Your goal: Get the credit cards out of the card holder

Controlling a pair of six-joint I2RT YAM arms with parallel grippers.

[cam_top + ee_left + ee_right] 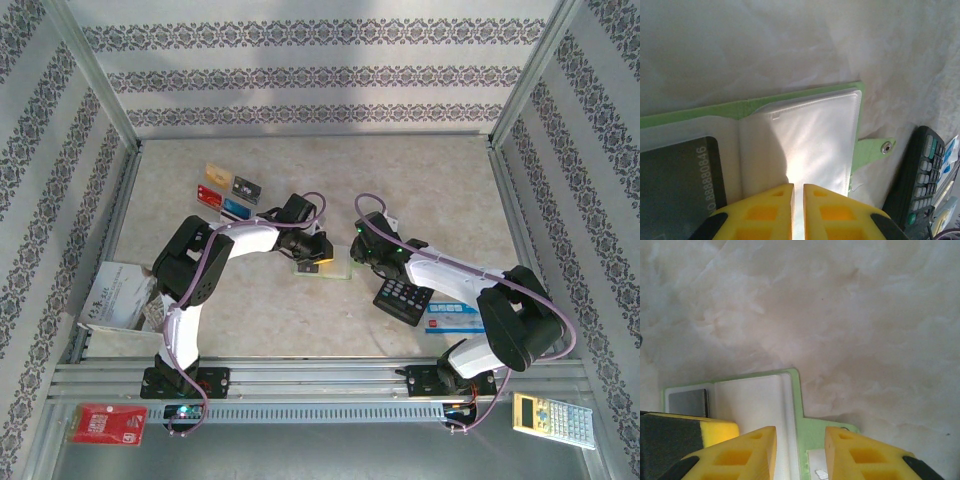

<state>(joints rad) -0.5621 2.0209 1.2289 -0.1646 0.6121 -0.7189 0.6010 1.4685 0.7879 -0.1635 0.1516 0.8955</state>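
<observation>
Holder [322, 268] lies open flat on surface [840, 315], between your two sets of fingers.
- Left fingers [772, 205] almost pressed together, thin slit. Over cream pocket [805, 130], pinching nothing yet.
- Right fingers [752, 450] spread, straddling green rim by snap tab [875, 150]. Hovering above holder.
- In pocket left of left fingers: dark card [680, 185]. You are not done.
- Beyond left fingers, already out: tan card [215, 172], red card [209, 196], black card [247, 187], blue card [236, 209].
- Beside right fingers: calculator [403, 297].
- Room: surface pale, marbled; walls [320, 75] striped, patterned; metal frame [320, 137].
</observation>
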